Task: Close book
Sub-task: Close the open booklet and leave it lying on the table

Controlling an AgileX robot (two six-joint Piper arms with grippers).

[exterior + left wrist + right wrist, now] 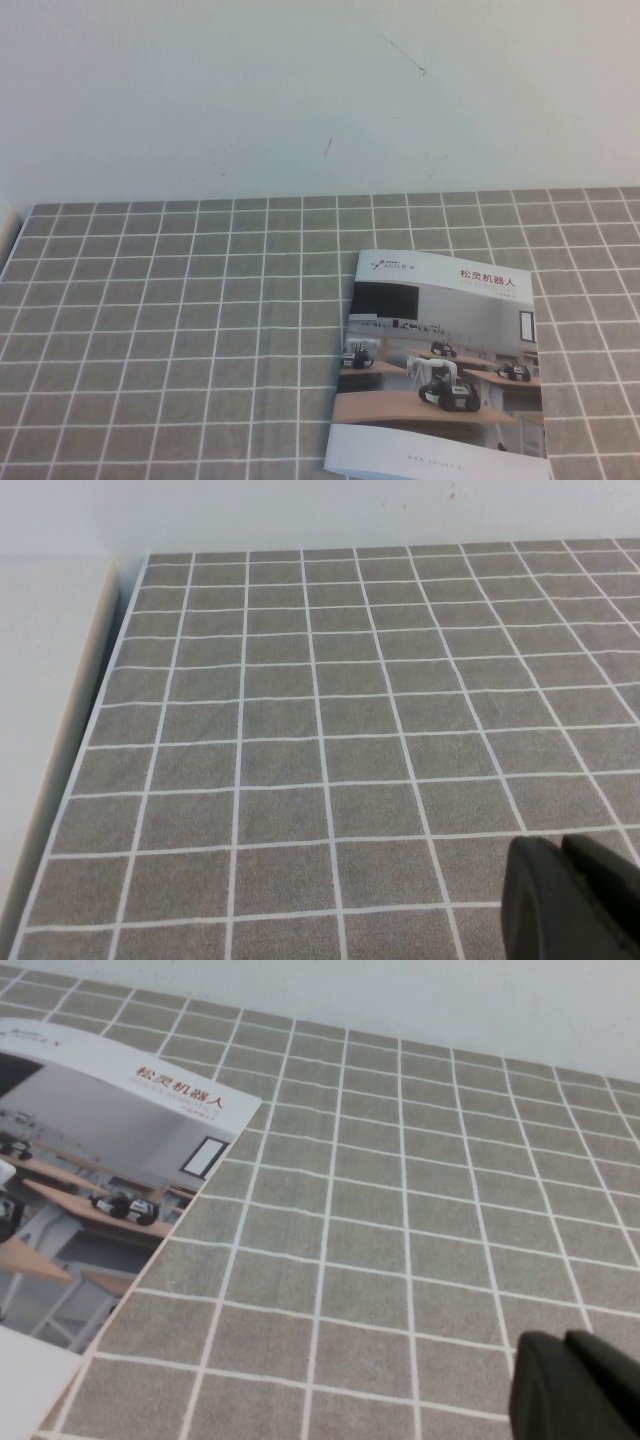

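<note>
The book (440,365) lies closed and flat on the grey checked cloth (180,330), at the near right of the table. Its cover shows a white band with red Chinese lettering and a photo of robot arms on desks. The right wrist view shows the same book (95,1190) lying flat. My left gripper (562,848) hovers over bare cloth, fingers together with nothing between them. My right gripper (565,1340) is also shut and empty, over cloth to the right of the book. Neither arm appears in the high view.
The cloth ends at a white wall (300,90) at the back. A pale table edge (50,740) runs along the cloth's left side. Bare cloth fills the left half and the back of the table.
</note>
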